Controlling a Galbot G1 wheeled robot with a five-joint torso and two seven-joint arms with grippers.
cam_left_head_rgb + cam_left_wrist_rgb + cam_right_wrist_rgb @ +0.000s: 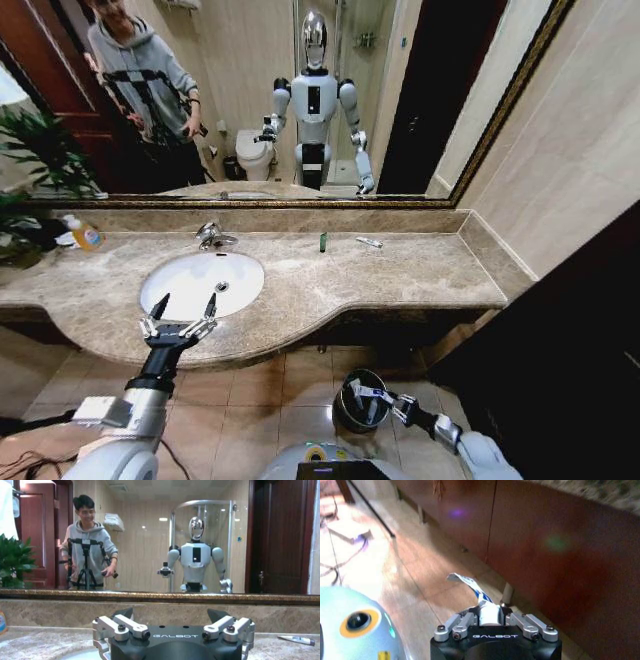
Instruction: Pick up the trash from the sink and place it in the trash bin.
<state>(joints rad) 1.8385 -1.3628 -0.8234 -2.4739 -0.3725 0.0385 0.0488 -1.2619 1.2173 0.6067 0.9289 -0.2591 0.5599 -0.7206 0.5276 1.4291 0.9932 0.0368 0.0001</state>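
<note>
The white oval sink (190, 290) is set in the brown marble countertop, and no items show in its basin. My left gripper (186, 304) hovers open over the sink's front edge, fingers (125, 613) spread and empty. Low on the right, my right gripper (375, 394) is shut on a flat white-blue packet (469, 585) just over the black trash bin (347, 408) on the floor. On the countertop near the mirror stand a tiny green bottle (323, 241) and a small white tube (369, 241), the tube (297, 639) also lying off to the side in the left wrist view.
An orange soap bottle (86, 236) sits at the counter's left end by a plant (35, 150). The chrome faucet (210, 236) stands behind the basin. Dark cabinet fronts (545, 555) run under the counter beside tiled floor (260, 395). A wall closes the right side.
</note>
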